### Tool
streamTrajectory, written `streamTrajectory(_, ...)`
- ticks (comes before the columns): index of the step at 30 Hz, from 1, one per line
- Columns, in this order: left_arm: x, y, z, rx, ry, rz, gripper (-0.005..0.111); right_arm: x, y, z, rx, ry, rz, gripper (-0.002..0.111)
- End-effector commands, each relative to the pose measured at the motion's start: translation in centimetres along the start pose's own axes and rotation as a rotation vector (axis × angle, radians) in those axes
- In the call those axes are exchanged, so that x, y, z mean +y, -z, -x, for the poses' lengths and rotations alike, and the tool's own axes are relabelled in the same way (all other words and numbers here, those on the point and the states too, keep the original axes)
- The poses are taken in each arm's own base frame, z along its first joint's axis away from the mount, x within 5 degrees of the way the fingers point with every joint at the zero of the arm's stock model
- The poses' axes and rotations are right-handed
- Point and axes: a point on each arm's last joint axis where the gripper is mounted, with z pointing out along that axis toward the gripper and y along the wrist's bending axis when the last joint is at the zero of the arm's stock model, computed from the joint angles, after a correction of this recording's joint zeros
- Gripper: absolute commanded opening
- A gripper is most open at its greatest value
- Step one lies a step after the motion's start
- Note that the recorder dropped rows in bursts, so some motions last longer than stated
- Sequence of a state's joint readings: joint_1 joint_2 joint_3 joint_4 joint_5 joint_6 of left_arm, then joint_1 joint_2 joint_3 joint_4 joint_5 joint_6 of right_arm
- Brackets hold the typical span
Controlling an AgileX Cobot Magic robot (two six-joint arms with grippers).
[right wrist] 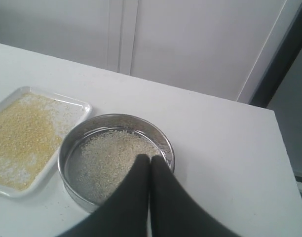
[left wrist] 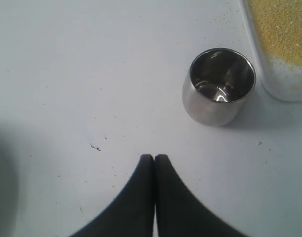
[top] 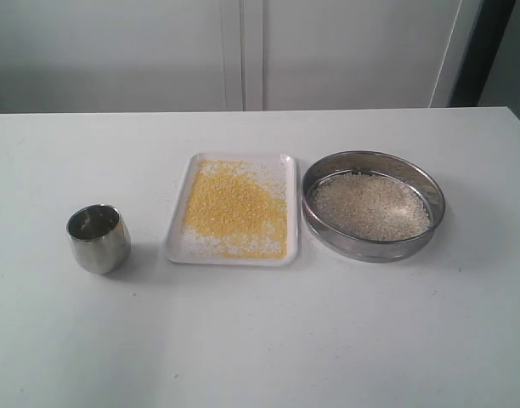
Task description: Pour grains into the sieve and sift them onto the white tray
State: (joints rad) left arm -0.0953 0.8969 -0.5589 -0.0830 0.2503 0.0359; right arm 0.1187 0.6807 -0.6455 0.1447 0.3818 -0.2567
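Observation:
The white tray [top: 178, 240] lies mid-table with fine golden-yellow grains [top: 236, 206] spread over it and a few pale ones at its near edge. Right of it, on the table, stands the round steel sieve [top: 372, 247] holding off-white rice-like grains [top: 370, 206]. Neither arm shows in the exterior view. In the left wrist view my left gripper [left wrist: 154, 157] is shut and empty above bare table, with the small steel cup [left wrist: 210, 109] apart from it. In the right wrist view my right gripper [right wrist: 150, 158] is shut and empty, seen above the sieve [right wrist: 78, 200]; the tray [right wrist: 37, 178] is beside it.
A small rounded steel cup [top: 98, 239] stands upright and empty at the left of the tray. The white table [top: 268, 340] runs to a far edge with white cabinet doors [top: 243, 51] behind. A few stray grains lie on the table by the tray corner [left wrist: 282, 91].

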Motion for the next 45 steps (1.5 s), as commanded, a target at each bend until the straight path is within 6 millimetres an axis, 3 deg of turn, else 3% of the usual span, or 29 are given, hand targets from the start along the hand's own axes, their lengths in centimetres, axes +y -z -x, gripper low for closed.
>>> streamTrajectory(1,-0.2,0.1,-0.2,0.003,-0.002,-0.008,0.0,0.3,1.6,-0.6,-0.048,-0.006,0.003,0.0)
streamTrajectory(7,-0.2,0.1,-0.2,0.003,-0.002,-0.008,0.0,0.4,3.3,-0.6,-0.099,-0.004,0.0,0.0)
streamTrajectory(25,-0.2,0.1,-0.2,0.003,-0.002,-0.008,0.0,0.3,4.0,-0.2,-0.158,-0.043,-0.009,0.0)
streamTrajectory(30,-0.2,0.1,-0.2,0.003,-0.002,-0.008,0.0,0.4,5.1,-0.5,-0.199,-0.089,-0.011,0.0)
streamTrajectory(41,-0.2,0.1,-0.2,0.003,-0.002,-0.008,0.0,0.6,6.1,-3.6,-0.224,-0.151,-0.028,0.0)
streamTrajectory(45,-0.2,0.1,-0.2,0.003,-0.002,-0.008,0.0,0.9,6.4,-5.9,-0.229,-0.147,-0.03,0.0)
